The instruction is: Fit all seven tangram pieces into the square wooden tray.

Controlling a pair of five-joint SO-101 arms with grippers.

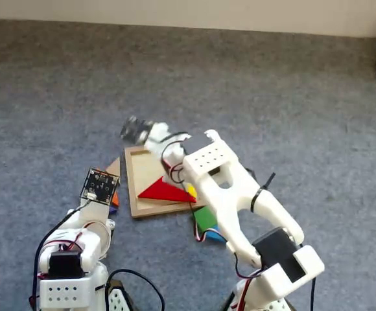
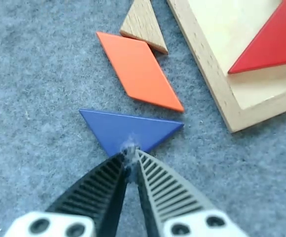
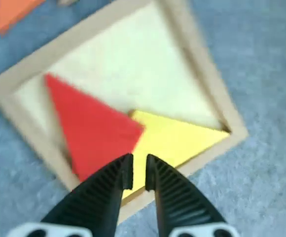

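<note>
The square wooden tray (image 1: 130, 184) lies mid-table and holds a red triangle (image 1: 163, 191) and a yellow triangle (image 1: 191, 192), which touch each other. My right arm (image 1: 220, 181) stretches over the tray. Its gripper (image 3: 139, 173) hangs above the tray rim (image 3: 207, 69) near the red triangle (image 3: 91, 126) and yellow triangle (image 3: 175, 138), fingers nearly together with nothing between them. My left gripper (image 2: 131, 154) is shut, its tips touching one corner of a dark blue triangle (image 2: 128, 131) that lies flat on the carpet. Beyond it lie an orange parallelogram (image 2: 140, 71) and a plain wooden triangle (image 2: 143, 27), both beside the tray (image 2: 207, 74).
A green piece (image 1: 205, 218) and a light blue piece (image 1: 215, 236) lie on the carpet just in front of the tray, partly under the right arm. Grey carpet spreads open behind and to both sides of the tray.
</note>
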